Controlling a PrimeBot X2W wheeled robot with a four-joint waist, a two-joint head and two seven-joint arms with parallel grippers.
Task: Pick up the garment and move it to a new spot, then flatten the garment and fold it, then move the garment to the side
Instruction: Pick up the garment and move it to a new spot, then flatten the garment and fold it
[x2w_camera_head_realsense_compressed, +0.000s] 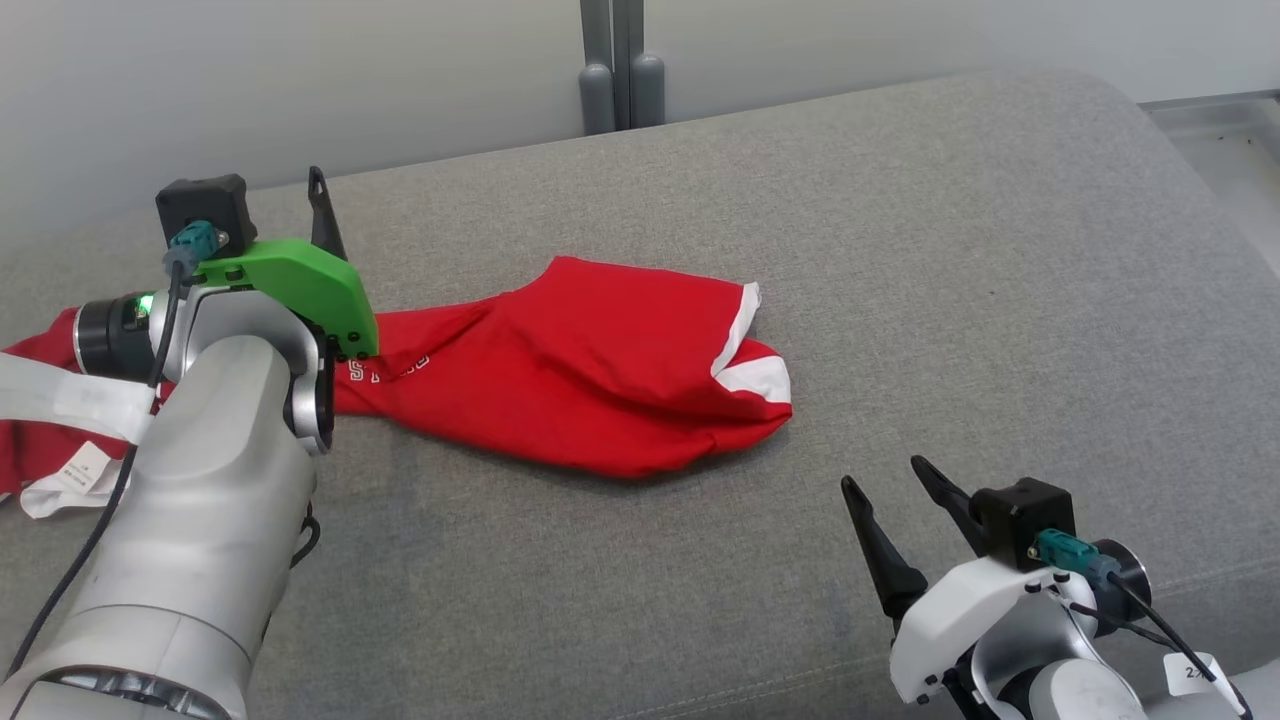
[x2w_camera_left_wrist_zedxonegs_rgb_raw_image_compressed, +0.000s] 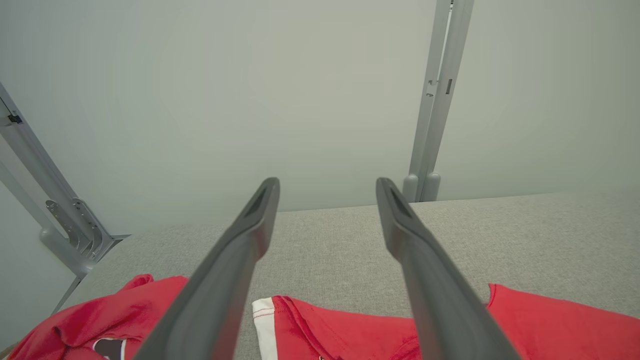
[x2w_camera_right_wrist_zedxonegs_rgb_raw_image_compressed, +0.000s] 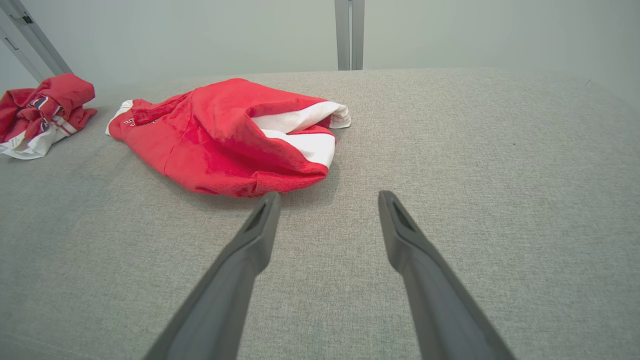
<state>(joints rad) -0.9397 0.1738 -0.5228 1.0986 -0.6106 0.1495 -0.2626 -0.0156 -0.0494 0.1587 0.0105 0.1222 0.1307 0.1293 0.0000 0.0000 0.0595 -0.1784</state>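
A red garment (x2w_camera_head_realsense_compressed: 600, 370) with white trim lies crumpled on the grey cushioned surface (x2w_camera_head_realsense_compressed: 900, 250), stretched from the middle toward the left. My left gripper (x2w_camera_left_wrist_zedxonegs_rgb_raw_image_compressed: 327, 187) hovers over its left part, open, with nothing between the fingers; red cloth (x2w_camera_left_wrist_zedxonegs_rgb_raw_image_compressed: 550, 320) lies below them. In the head view one dark finger (x2w_camera_head_realsense_compressed: 321, 205) of it rises behind the green mount. My right gripper (x2w_camera_head_realsense_compressed: 884, 474) stands open at the lower right, apart from the garment. In the right wrist view the garment (x2w_camera_right_wrist_zedxonegs_rgb_raw_image_compressed: 225, 140) lies just beyond that gripper (x2w_camera_right_wrist_zedxonegs_rgb_raw_image_compressed: 328, 195).
A second bunch of red and white cloth (x2w_camera_right_wrist_zedxonegs_rgb_raw_image_compressed: 45, 110) lies at the far left, partly under my left arm (x2w_camera_head_realsense_compressed: 200, 480); I cannot tell whether it joins the garment. Grey posts (x2w_camera_head_realsense_compressed: 620, 90) stand behind the surface's far edge. Bare grey surface spreads to the right.
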